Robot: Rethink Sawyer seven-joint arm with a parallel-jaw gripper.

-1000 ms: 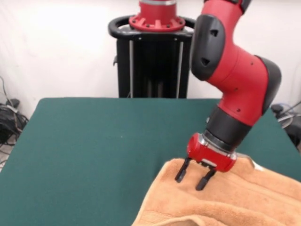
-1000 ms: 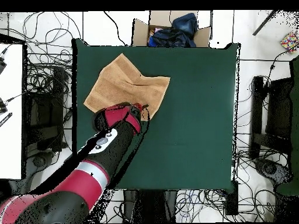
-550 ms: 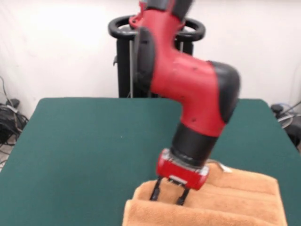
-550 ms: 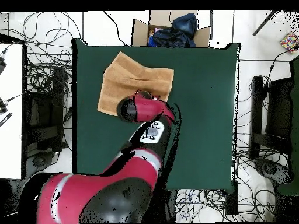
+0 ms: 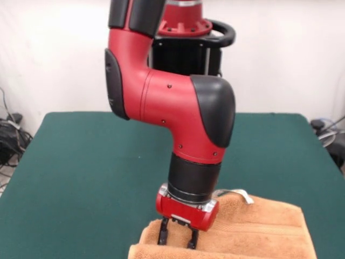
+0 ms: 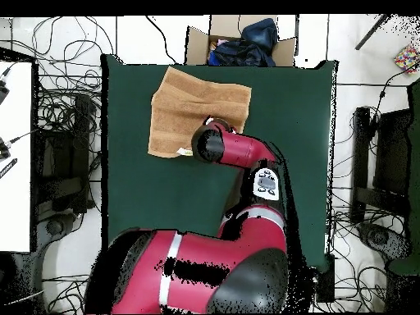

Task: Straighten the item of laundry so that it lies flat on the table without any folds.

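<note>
My jaws [image 5: 176,240] sit low in the frame's centre, black fingers [image 5: 162,235] a little apart and pressed down onto the orange-tan terry-cloth towel [image 5: 253,232]; I cannot tell whether any cloth is pinched between them; directly beneath is a raised ridge along the towel's near side in the front view, so that edge looks doubled over; from the jaws the cloth runs toward the lower right of the frame, long axis left to right, small white tag [image 5: 241,195] just right of the wrist; overhead, the towel [image 6: 189,111] lies in the upper left of the dark green felt bench [image 6: 287,148]; I judge the flattening unfinished.
</note>
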